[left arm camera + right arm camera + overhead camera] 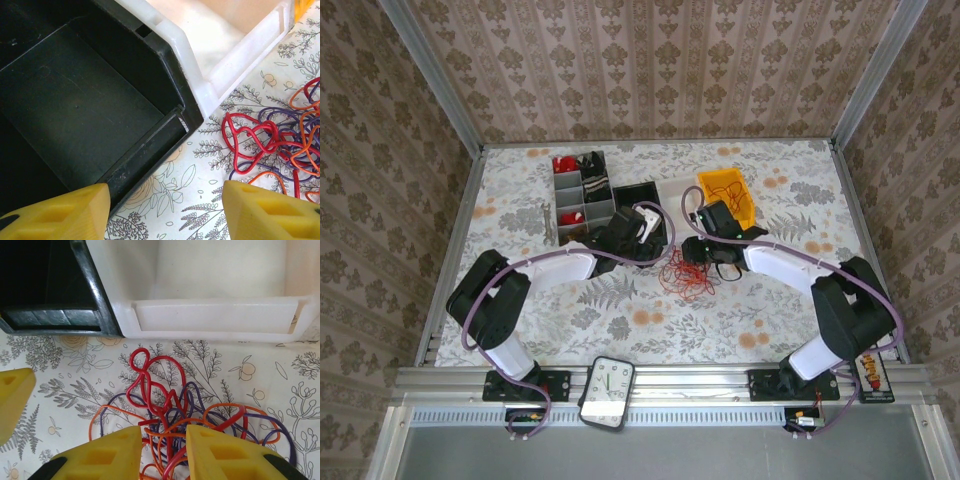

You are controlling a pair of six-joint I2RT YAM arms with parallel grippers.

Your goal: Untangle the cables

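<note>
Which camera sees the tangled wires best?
The right wrist view: the cables lie close up, red, orange and purple loops easy to tell apart. The left wrist view catches part of them at its right edge. From the top they are a tiny red-orange scribble.

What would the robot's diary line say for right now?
left gripper: open, above black bin corner | right gripper: straddling cables, grip unclear | cables: tangled

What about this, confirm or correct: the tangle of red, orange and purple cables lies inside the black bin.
Wrong: the tangle of red, orange and purple cables lies on the table, outside the black bin, as the right wrist view shows.
</note>
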